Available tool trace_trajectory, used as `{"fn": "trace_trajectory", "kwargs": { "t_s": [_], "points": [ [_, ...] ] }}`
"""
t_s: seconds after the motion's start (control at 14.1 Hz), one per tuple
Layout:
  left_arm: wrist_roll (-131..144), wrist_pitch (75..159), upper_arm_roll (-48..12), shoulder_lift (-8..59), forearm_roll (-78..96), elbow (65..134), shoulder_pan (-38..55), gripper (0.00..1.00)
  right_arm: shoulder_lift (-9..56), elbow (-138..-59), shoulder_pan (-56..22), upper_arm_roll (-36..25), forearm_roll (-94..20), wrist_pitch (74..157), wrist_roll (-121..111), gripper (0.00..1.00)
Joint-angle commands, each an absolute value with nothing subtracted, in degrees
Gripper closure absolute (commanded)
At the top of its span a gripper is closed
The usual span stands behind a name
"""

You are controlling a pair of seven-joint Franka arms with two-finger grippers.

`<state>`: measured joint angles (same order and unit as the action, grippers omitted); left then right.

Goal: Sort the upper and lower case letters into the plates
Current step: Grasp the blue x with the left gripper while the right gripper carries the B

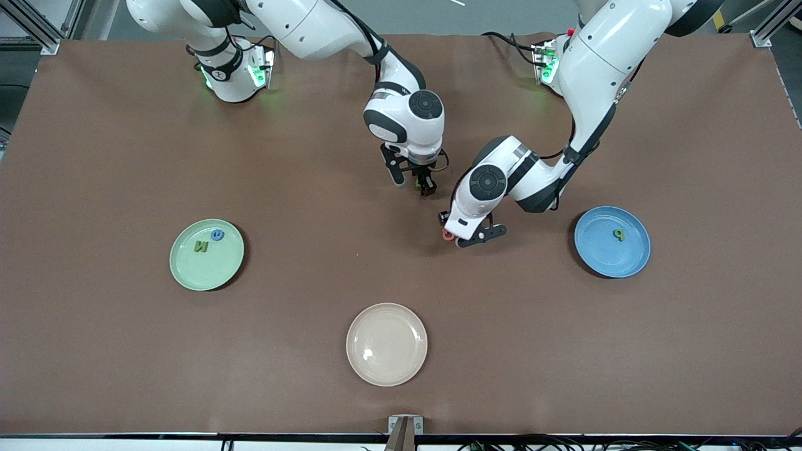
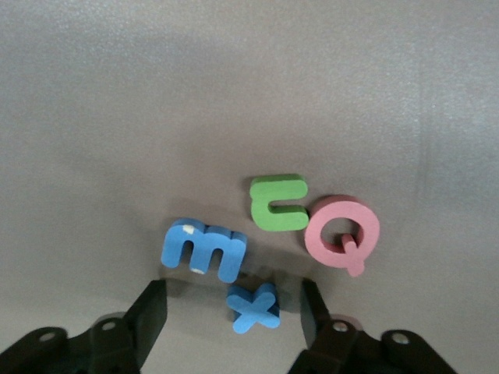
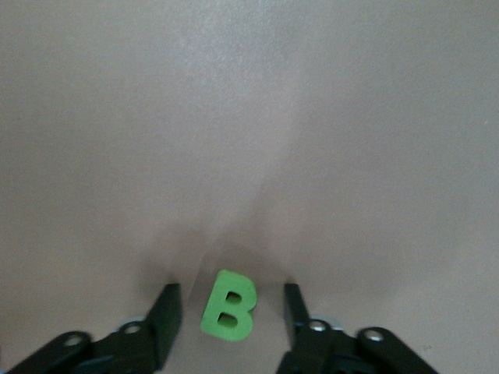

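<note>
Your left gripper straddles the blue x, fingers apart; m, n and Q crowd close. Right gripper brackets green B, unclamped.

mint green plate toward the right arm's end holds a green n and a blue letter. bright blue plate holds one green letter. mid-worktop lie blue m, blue x, green n, red q, green b.
</note>
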<state>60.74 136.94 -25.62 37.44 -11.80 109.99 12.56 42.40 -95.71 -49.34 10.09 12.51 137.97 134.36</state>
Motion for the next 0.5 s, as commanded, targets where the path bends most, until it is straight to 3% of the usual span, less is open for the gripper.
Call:
{"fn": "trace_trajectory", "kwargs": {
  "t_s": [0.0,0.14,0.43],
  "points": [
    [61.87,137.64,-25.58,37.18,-11.34,109.95,13.53,0.26,42.98,-95.19,-50.1,9.58,13.89,138.08,136.06,0.78],
    [62.58,137.64,-25.58,37.18,-11.34,109.95,13.54,0.3,42.8,-95.19,-49.84,9.58,13.89,137.99,136.05,0.99],
    [62.49,137.64,-25.49,37.18,-11.78,109.95,13.54,0.48,40.79,-95.8,-46.77,9.58,14.06,136.15,130.02,1.0]
  ]
}}
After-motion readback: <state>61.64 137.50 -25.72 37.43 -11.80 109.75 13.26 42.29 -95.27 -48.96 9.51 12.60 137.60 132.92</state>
